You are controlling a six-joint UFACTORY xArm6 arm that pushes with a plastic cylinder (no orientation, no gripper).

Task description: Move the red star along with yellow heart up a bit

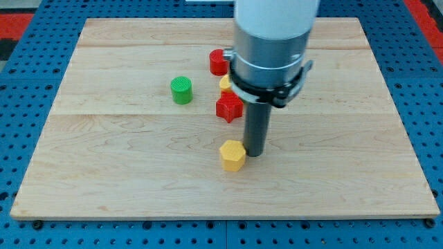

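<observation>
I have just one camera, looking down from the front, far enough back that the whole wooden board (pixel 138 173) shows, with blue table around it.

**Our arm stands upright over the middle of the board**

We reach down from the view's top as a wide pale cylinder, ringed below by a grey metal collar with a black clamp band. From that collar our straight dark rod drops vertically. My tip (pixel 255 153) rests on the surface, a little below the view's centre and slightly to the view's right.
</observation>
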